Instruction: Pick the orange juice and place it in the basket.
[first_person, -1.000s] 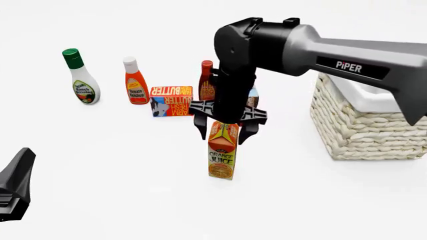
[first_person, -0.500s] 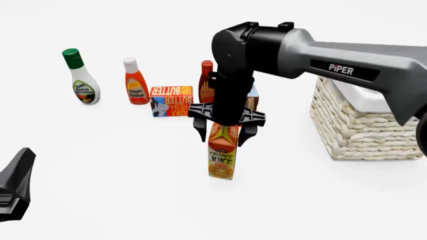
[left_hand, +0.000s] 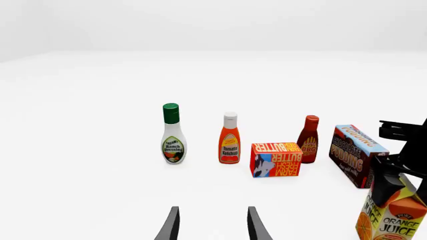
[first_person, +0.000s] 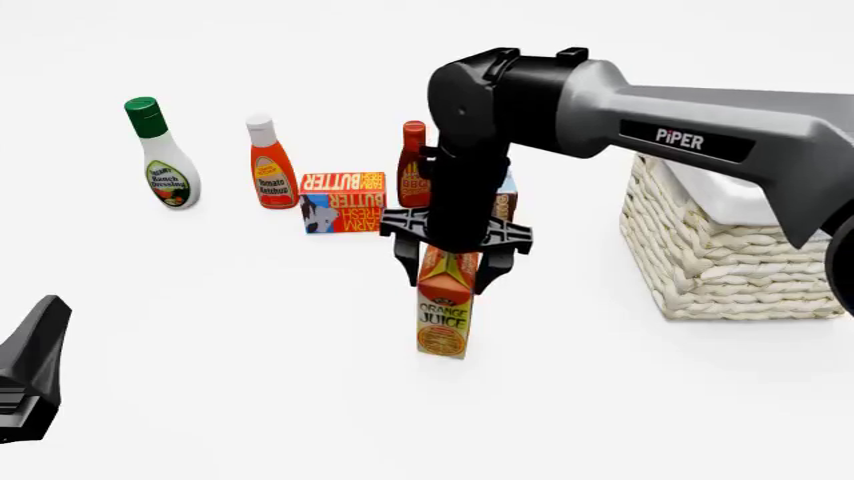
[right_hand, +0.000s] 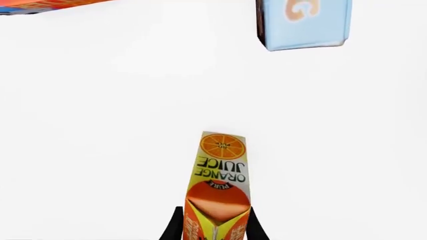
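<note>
The orange juice (first_person: 445, 315) carton stands upright on the white table, left of the basket (first_person: 727, 260). My right gripper (first_person: 447, 285) reaches down from above and is shut on the carton's gabled top. In the right wrist view its two fingers press against both sides of the orange juice (right_hand: 217, 170). My left gripper (left_hand: 213, 227) is open and holds nothing; it sits low at the near left (first_person: 34, 365), far from the carton. The left wrist view catches the orange juice (left_hand: 393, 220) at its edge.
Behind the carton stand a ranch dressing bottle (first_person: 163, 160), a ketchup bottle (first_person: 272, 165), a butter box (first_person: 344, 203) and a BBQ sauce bottle (first_person: 414, 165). A pudding box (left_hand: 357, 155) lies mostly hidden behind my right arm. The wicker basket holds a white lining.
My right gripper has sunk a little lower over the carton's top and its fingers have drawn in against the sides. The carton has not left the table. The left arm is still.
</note>
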